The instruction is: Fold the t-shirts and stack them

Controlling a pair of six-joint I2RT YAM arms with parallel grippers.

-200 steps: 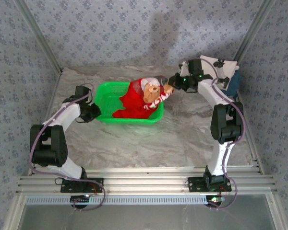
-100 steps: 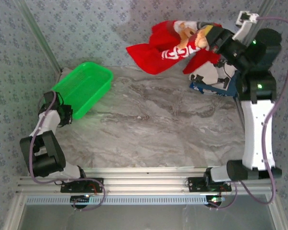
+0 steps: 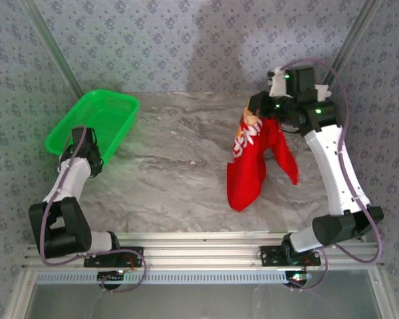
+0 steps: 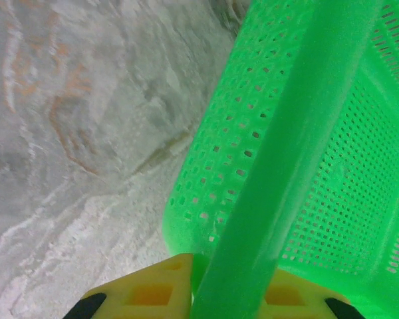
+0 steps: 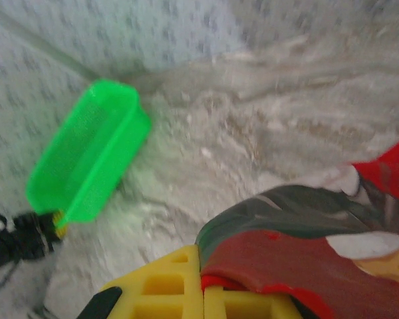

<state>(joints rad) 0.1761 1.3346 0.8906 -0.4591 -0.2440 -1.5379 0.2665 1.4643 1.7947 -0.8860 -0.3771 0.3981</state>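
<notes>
Since the frame a second earlier, the green basket (image 3: 93, 123) has left the middle of the table (image 3: 173, 186) for the far left rear corner. The red t-shirt (image 3: 249, 166), lifted out of it and swung high against the back wall half a second ago, now hangs in the air over the right half of the table.

Left: the left gripper (image 3: 88, 153) is clamped on the basket's rim. In the left wrist view its yellow fingers (image 4: 146, 296) sit on either side of the thick green lip, and the basket is upright, its open side facing up. The mesh floor and walls visible from above and from the wrist carry no cloth, so I read the basket as emptied.

Centre: bare marbled tabletop lies between the two arms, well apart from both basket and shirt.

Right: the right gripper (image 3: 256, 114) is pinched tight on the upper edge of the red t-shirt. In the right wrist view the bunched red cloth (image 5: 286, 266) with its printed patch lies just over the yellow fingers (image 5: 159, 286). The shirt hangs crumpled, print uppermost, a loose flap trailing to the right. I cannot tell whether its lower tip touches the table.

Progress, in my judgement: early. One shirt is out of the basket, but it is neither spread nor folded. Laying it flat, folding it and stacking are all still to do.
</notes>
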